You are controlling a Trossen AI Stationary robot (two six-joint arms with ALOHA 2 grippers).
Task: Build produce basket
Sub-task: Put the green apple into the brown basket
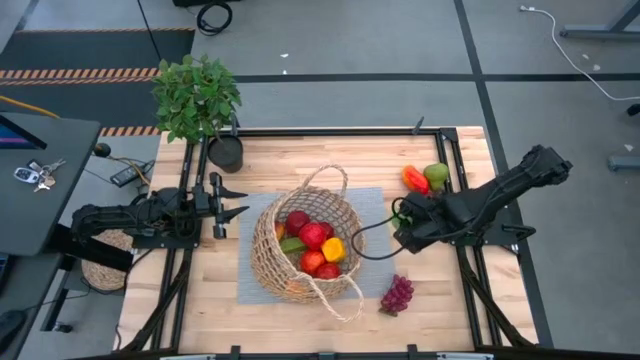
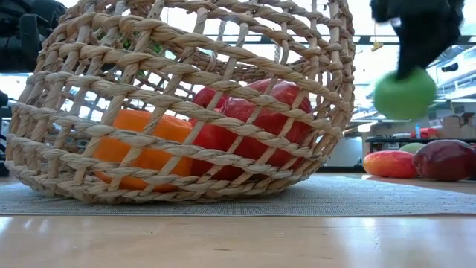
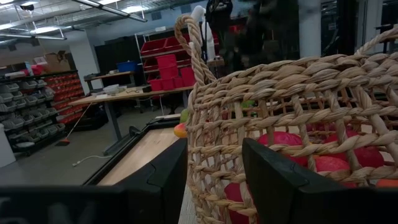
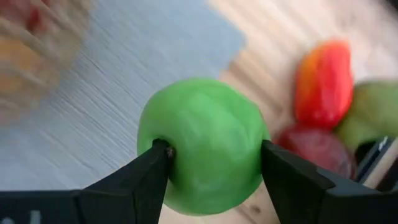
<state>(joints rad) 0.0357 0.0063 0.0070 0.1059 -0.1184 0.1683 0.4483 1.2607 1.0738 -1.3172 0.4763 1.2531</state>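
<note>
The tan wicker basket (image 1: 305, 245) stands on a grey mat (image 1: 370, 205) at the table's middle and holds red apples (image 1: 312, 236), a yellow pepper (image 1: 333, 249) and other produce. In the low view the basket (image 2: 186, 104) shows an orange and a red fruit through its weave. My right gripper (image 1: 400, 214) is just right of the basket, shut on a green apple (image 2: 404, 94). My left gripper (image 1: 240, 201) is open at the basket's left side, and its wall (image 3: 261, 106) fills the left wrist view just ahead of the fingers. My right gripper pinches the green apple (image 4: 202, 146) between its two fingers (image 4: 152, 171), one on each opposite side (image 4: 252, 149). In the low view the fingers come from above. The apple hangs below them, lifted clear of the mat.
A red-orange pepper (image 1: 414, 179) and a green fruit (image 1: 436, 175) lie at the table's far right, with a dark red fruit (image 4: 314, 152) beside them. Purple grapes (image 1: 397, 294) lie near the mat's front right corner. A potted plant (image 1: 198, 98) stands at the far left corner.
</note>
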